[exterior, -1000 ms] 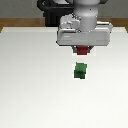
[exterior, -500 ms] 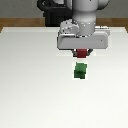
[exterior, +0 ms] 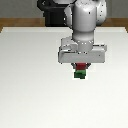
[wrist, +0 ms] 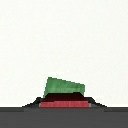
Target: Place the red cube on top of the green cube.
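The red cube [exterior: 80, 66] is held between the fingers of my gripper [exterior: 80, 68], which is shut on it. The green cube [exterior: 79, 75] rests on the white table directly beneath, and the red cube sits right over its top; I cannot tell if they touch. In the wrist view the red cube [wrist: 64, 104] lies between the dark fingertips of the gripper [wrist: 64, 103], with the green cube [wrist: 64, 86] showing just past it. The gripper's body hides part of the red cube in the exterior view.
The white table [exterior: 30, 90] spreads all around the cubes. The arm's dark base [exterior: 52, 17] stands at the table's far edge.
My gripper has come down with the red cube in it, closing the gap to the green cube. The green cube has not moved.
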